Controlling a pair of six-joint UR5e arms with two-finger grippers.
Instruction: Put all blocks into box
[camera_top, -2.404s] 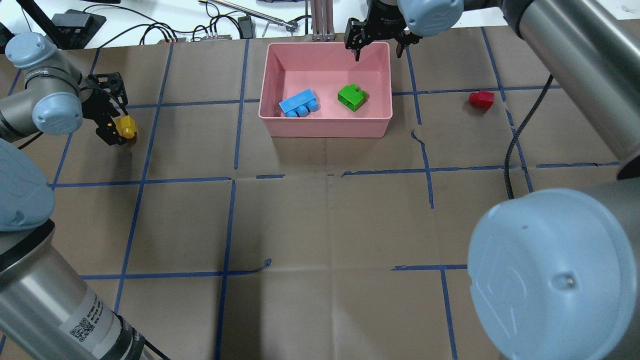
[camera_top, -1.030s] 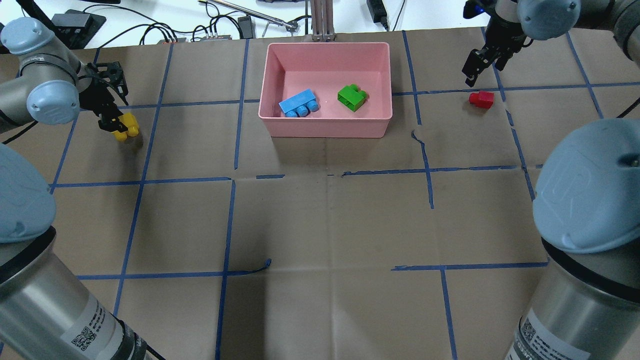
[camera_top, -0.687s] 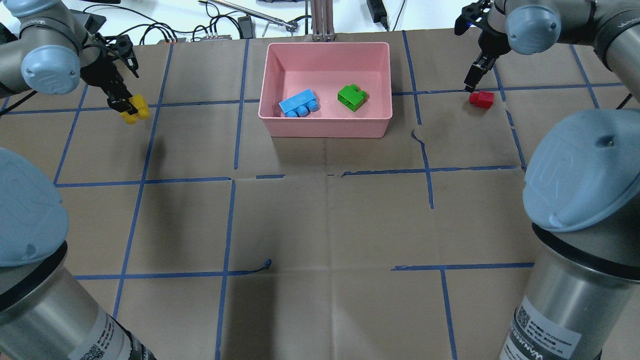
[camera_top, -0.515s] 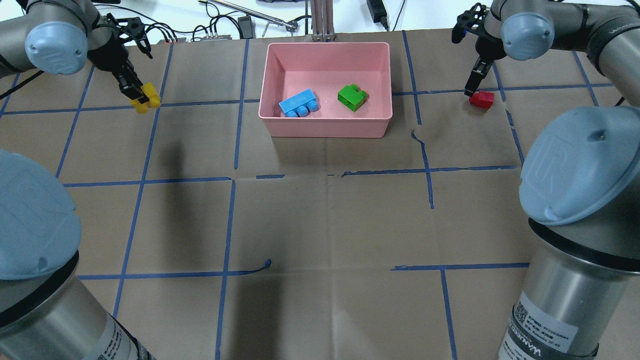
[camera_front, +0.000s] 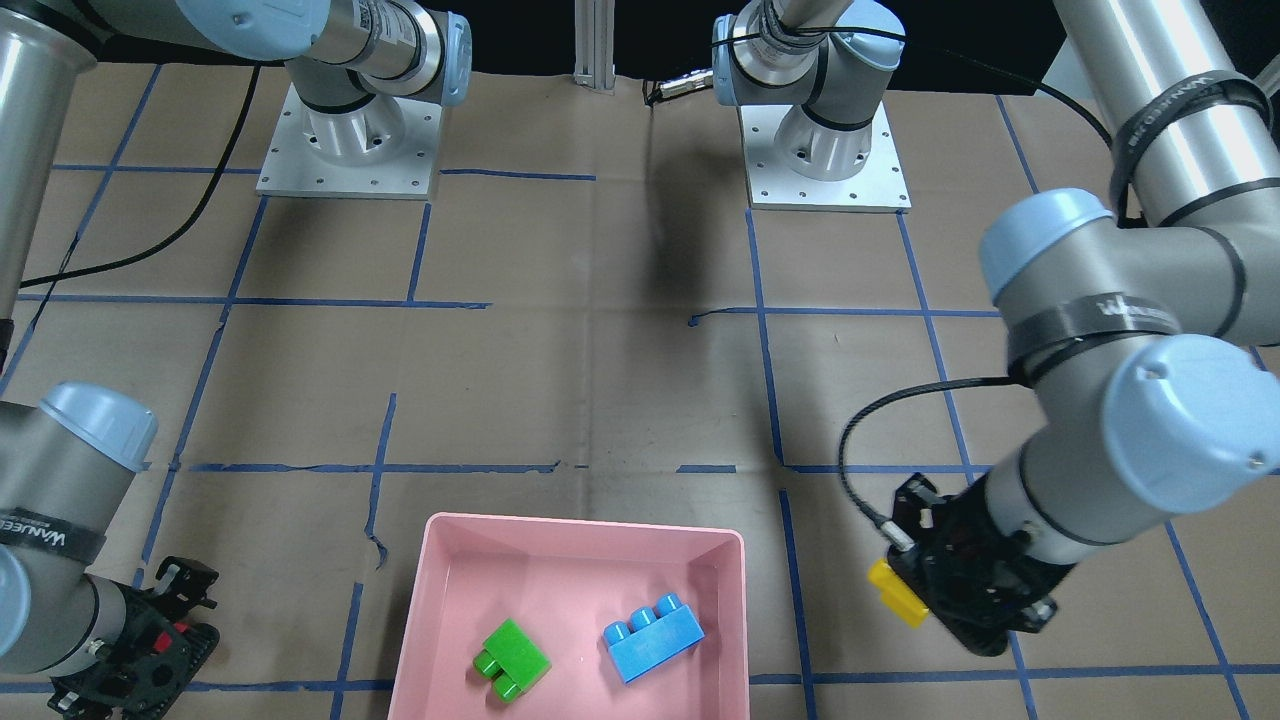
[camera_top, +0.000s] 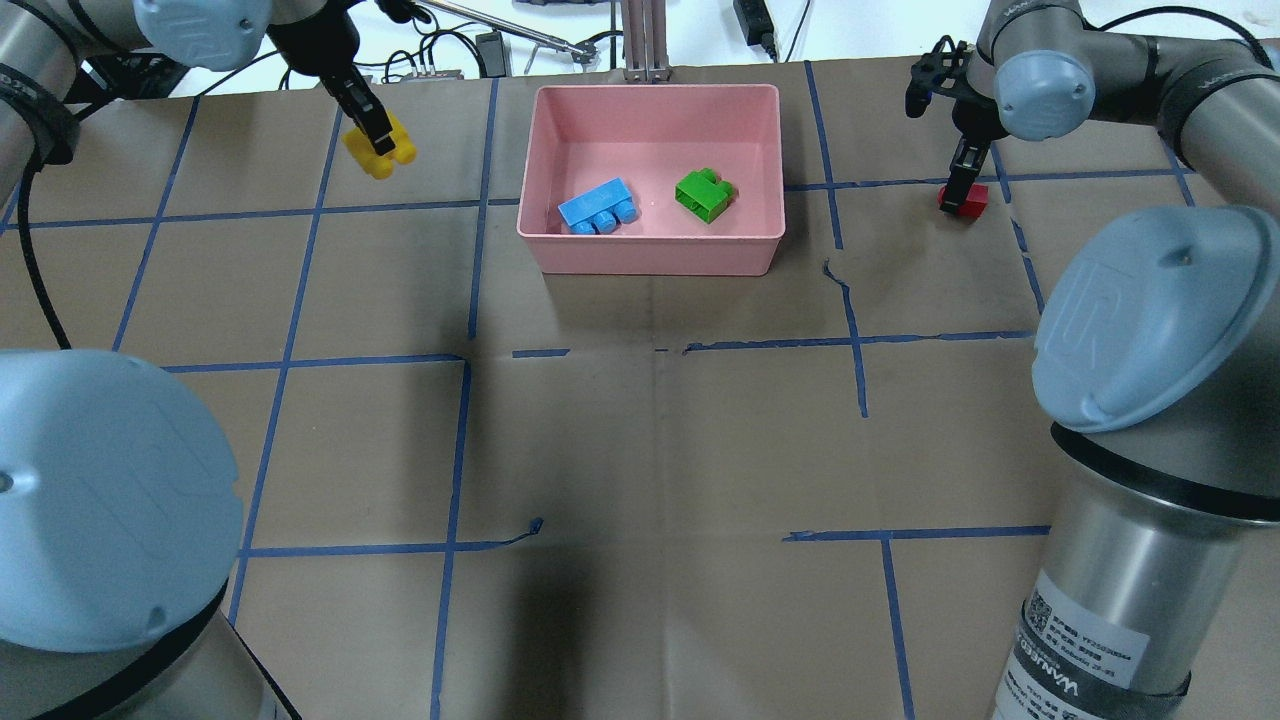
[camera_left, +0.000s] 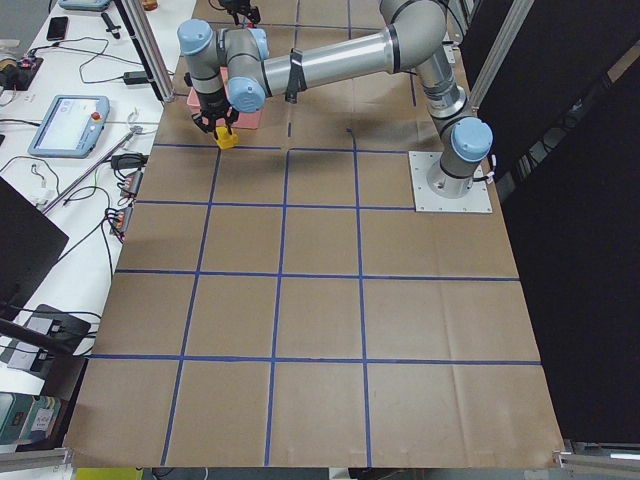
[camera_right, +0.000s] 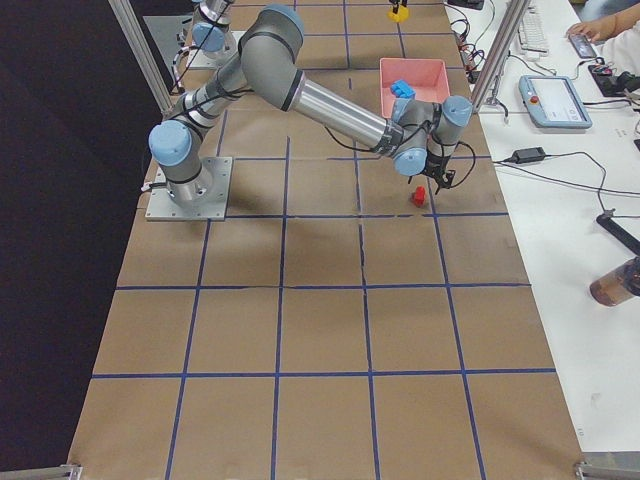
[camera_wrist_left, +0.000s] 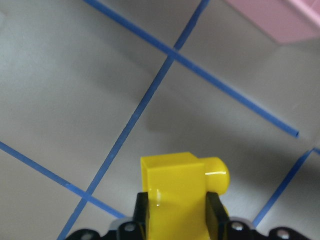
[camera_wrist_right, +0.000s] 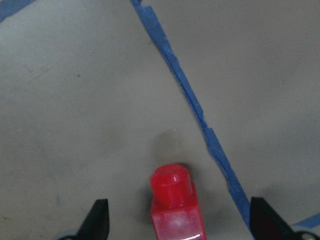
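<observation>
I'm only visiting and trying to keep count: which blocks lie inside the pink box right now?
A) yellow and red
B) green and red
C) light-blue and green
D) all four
C: the light-blue block and green block lie in the pink box. The left gripper holds the yellow block in the air, and the red block sits on the table between the open right gripper.

Brown papered table (camera_top: 650, 450), blue tape grid (camera_top: 950, 532), teach pendant (camera_left: 68, 122)

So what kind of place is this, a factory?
Probably a robotics lab: two arms bolted to a table gridded with blue tape, a green toy brick in a pink tray, a control tablet and loose cables alongside.
</observation>
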